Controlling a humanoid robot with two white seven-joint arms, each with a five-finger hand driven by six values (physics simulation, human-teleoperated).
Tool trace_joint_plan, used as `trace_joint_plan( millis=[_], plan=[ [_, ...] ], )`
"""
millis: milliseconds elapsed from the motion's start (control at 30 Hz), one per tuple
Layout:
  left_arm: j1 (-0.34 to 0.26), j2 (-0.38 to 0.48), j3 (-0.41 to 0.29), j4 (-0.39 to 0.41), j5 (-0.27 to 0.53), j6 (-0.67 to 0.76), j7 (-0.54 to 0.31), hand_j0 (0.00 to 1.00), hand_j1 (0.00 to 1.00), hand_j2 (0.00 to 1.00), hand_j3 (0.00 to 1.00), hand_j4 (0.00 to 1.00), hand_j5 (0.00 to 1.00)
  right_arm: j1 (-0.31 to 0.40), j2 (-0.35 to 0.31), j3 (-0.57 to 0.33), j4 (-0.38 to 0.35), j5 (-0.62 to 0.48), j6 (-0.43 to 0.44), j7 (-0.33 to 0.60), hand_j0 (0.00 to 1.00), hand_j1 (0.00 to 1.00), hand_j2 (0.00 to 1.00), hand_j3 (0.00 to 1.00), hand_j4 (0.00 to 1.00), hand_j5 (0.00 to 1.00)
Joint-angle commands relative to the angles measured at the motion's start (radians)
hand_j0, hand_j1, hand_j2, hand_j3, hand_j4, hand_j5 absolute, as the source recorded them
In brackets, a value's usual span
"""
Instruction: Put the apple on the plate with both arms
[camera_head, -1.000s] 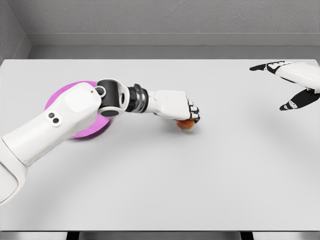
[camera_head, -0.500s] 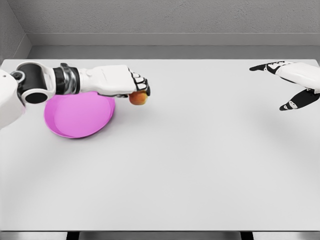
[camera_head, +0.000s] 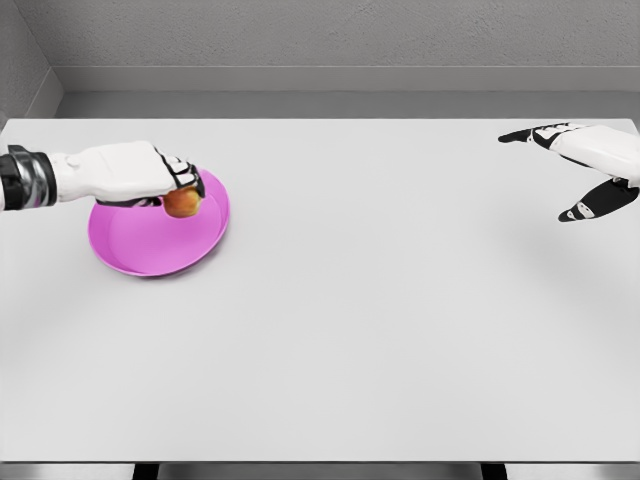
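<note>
- A pale grey table (camera_head: 380, 340) fills most of the frame, its near edge running along the bottom.
- A grey textured wall (camera_head: 330, 35) spans the top of the frame.
- A side wall (camera_head: 18, 70) shows at the upper left, meeting the back wall in a corner.
- Light is soft and even, with faint shadows on the tabletop.
</note>
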Motion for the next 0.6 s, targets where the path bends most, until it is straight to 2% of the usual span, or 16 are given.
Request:
trace_joint_plan(
  millis=[0,33,167,233,433,467,500,567],
  plan=[
    [0.0,0.0,0.004,0.015,-0.004,0.002,0.002,0.39,0.39,0.39,0.39,0.39,0.39,0.0,-0.001,0.0,0.0,-0.002,0.001,0.0,1.0,1.0,1.0,1.0,1.0,1.0],
    [0.0,0.0,0.004,0.015,-0.004,0.002,0.002,0.41,0.41,0.41,0.41,0.41,0.41,-0.002,-0.001,0.0,0.0,-0.002,0.001,0.0,1.0,1.0,1.0,1.0,1.0,1.0],
    [0.009,0.0,0.002,0.016,-0.008,0.002,0.001,0.7,0.7,0.7,0.7,0.7,0.7,-0.002,0.0,0.0,0.0,-0.002,0.001,0.0,1.0,1.0,1.0,1.0,1.0,1.0],
    [0.009,0.0,0.004,0.016,-0.016,0.002,0.002,1.0,1.0,1.0,1.0,1.0,1.0,-0.002,-0.001,0.0,0.0,-0.002,0.001,0.0,1.0,1.0,1.0,1.0,1.0,1.0],
    [0.009,0.0,0.021,0.024,-0.008,0.002,0.005,1.0,1.0,1.0,1.0,1.0,1.0,0.0,-0.001,0.0,0.0,-0.002,0.001,0.0,1.0,1.0,1.0,1.0,1.0,1.0],
    [0.012,0.003,0.039,0.025,0.01,0.002,0.01,1.0,1.0,1.0,1.0,1.0,1.0,0.0,-0.001,0.0,0.0,-0.002,0.001,0.0,1.0,1.0,1.0,1.0,1.0,1.0],
    [0.025,0.008,0.044,0.042,0.091,0.002,0.008,1.0,1.0,1.0,1.0,1.0,1.0,0.0,-0.001,0.0,0.0,-0.002,0.001,0.0,1.0,1.0,1.0,1.0,1.0,1.0],
    [0.025,0.008,0.054,0.094,0.159,0.002,0.008,1.0,1.0,1.0,1.0,1.0,1.0,-0.002,-0.001,0.0,0.0,-0.002,0.001,0.0,1.0,1.0,1.0,1.0,1.0,1.0]
  ],
)
